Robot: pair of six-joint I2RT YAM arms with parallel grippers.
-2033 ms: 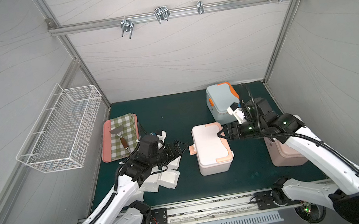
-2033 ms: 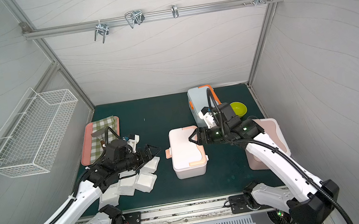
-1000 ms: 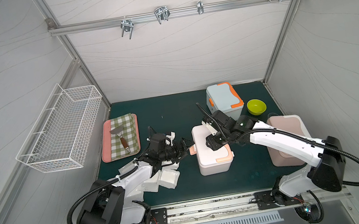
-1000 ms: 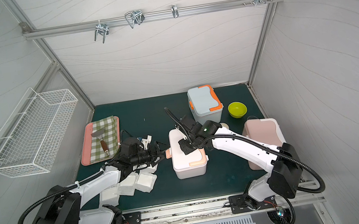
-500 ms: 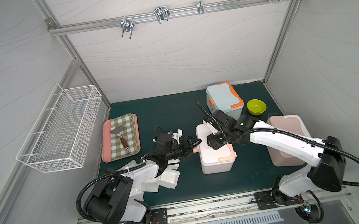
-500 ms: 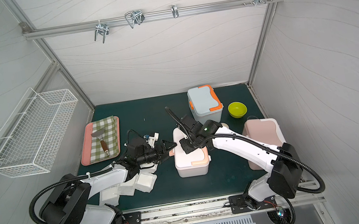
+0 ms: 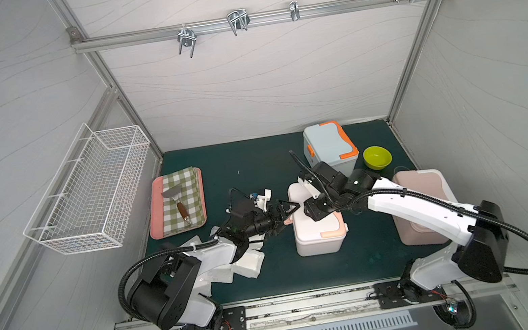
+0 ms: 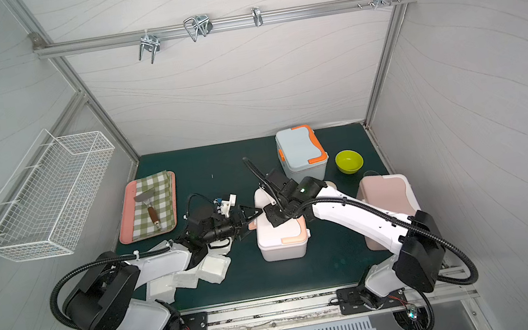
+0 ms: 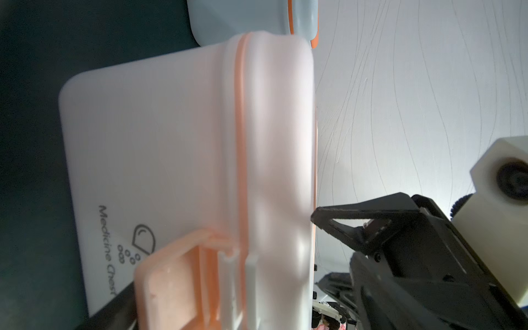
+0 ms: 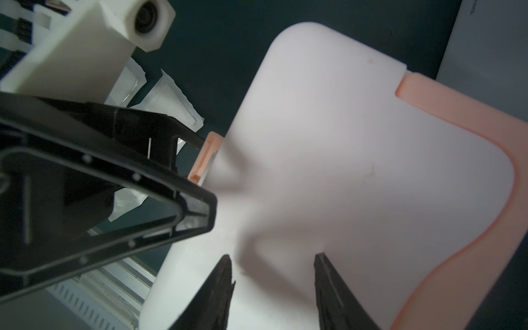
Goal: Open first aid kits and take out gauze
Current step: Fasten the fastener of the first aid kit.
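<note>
only writing i can read is "medicine chest" with a little drop logo, printed on the side of the white plastic box with peach trim (image 9: 160, 160) sitting mid tabletop (image 7: 272, 278), lid down. left fingers (image 10: 137, 123) are spread wide around its end, peach side latch (image 9: 171, 285) between them, not clamped on anything. right fingers (image 10: 217, 300) hang partly apart just over the lid, nothing in them. light blue box with orange trim (image 7: 329, 147) at the back and pale pink box (image 7: 424, 181) on the right are both shut. white gauze pads in clear wrappers (image 7: 249, 264) lie piled on the tabletop under the left arm.
</note>
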